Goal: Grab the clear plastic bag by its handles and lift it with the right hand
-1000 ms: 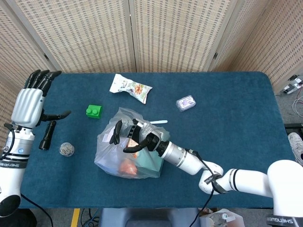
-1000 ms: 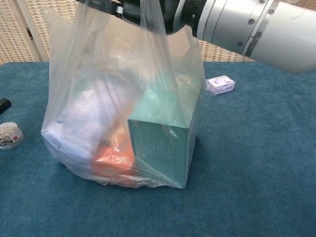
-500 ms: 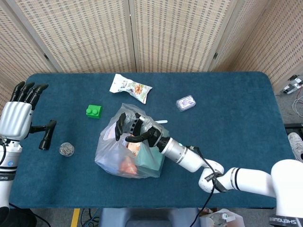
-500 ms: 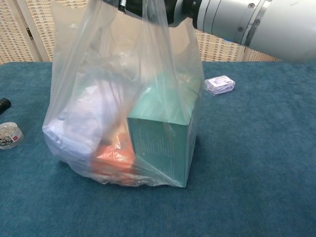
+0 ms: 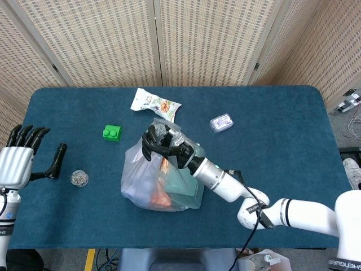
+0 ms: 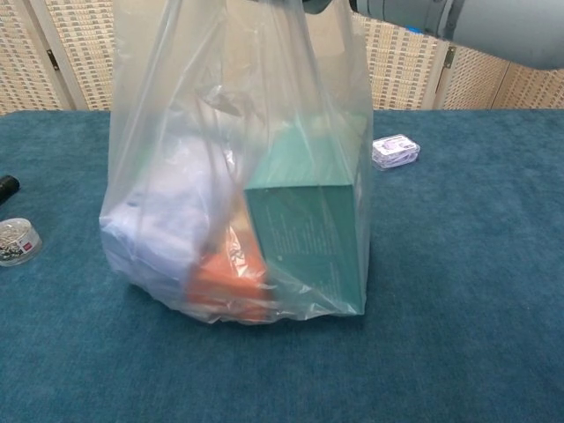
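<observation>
Below the curled fingers of the right hand (image 5: 163,148), the clear plastic bag (image 6: 238,176) hangs by its gathered handles, its base at or just above the blue table (image 5: 271,141) (contact cannot be told). Inside sit a teal box (image 6: 308,238) and an orange item (image 6: 225,284). Far left, the left hand (image 5: 20,161) holds nothing, fingers spread, thumb tip just beside a black flashlight (image 5: 57,159).
</observation>
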